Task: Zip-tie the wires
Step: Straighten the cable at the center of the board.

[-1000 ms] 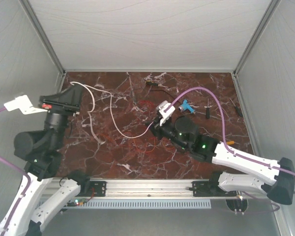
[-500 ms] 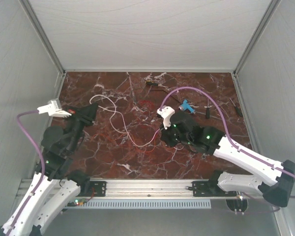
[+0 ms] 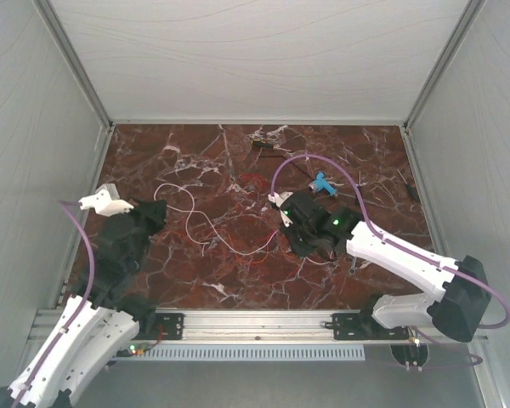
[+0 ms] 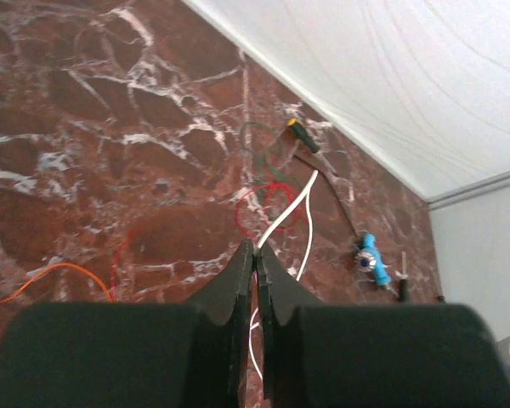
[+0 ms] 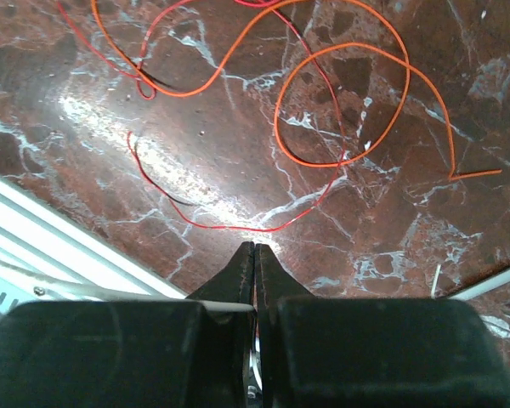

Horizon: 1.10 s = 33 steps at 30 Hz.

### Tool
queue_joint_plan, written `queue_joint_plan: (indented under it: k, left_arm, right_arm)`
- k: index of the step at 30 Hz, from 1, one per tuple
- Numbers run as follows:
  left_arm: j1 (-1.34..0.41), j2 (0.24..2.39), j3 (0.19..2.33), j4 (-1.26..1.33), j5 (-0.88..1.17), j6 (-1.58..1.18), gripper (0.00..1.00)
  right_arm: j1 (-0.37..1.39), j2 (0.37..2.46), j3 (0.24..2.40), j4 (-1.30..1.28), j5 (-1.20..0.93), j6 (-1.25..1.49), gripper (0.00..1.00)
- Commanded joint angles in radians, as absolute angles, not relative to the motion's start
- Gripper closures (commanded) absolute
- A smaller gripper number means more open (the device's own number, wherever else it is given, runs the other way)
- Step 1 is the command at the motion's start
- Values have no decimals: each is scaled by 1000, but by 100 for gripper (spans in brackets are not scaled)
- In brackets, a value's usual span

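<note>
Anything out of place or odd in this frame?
Nothing damaged. The wires sprawl in loose, unbundled loops across the table. Both the left pincer and right pincer are shut; a white strand runs under the left one, but a grip cannot be confirmed.

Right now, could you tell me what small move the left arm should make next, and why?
Probably ease the left gripper a little toward the right gripper. Both are shut and the wires sprawl loosely between them, so they likely need bunching before tying.
</note>
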<state>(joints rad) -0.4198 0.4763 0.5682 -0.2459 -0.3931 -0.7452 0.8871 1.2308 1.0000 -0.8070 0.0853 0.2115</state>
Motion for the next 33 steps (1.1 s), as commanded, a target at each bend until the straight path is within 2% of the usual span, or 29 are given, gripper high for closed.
queue_joint_plan:
  k: [1,17,23,26,27,31,33]
  left_arm:
    - [-423,508,618,-329,-477,-736,100]
    - [-423,739,583,-280,-391,-715,100]
    - [-423,773,548,-252,-374,-731,97]
    - [-423,787,527,-242,-356,-748,93]
    - [-423,792,521,-237,-347,-753,86]
    - [-423,809,509,-242,-345,-765,31]
    - [-423,816,517,-255,-353,-766,7]
  right_arm:
    - [860,1277,1021,-844,42,241,100]
    - [788,1410,983,-844,51,426,100]
    - [759,1487,959,-837,103,472,100]
    - [759,1516,949,-818,103,471,100]
    - [760,1522,946,-813,100,468,100]
    - [759,1539,939,-800,100,460,100]
    - [759,1539,935,-794,96,453,100]
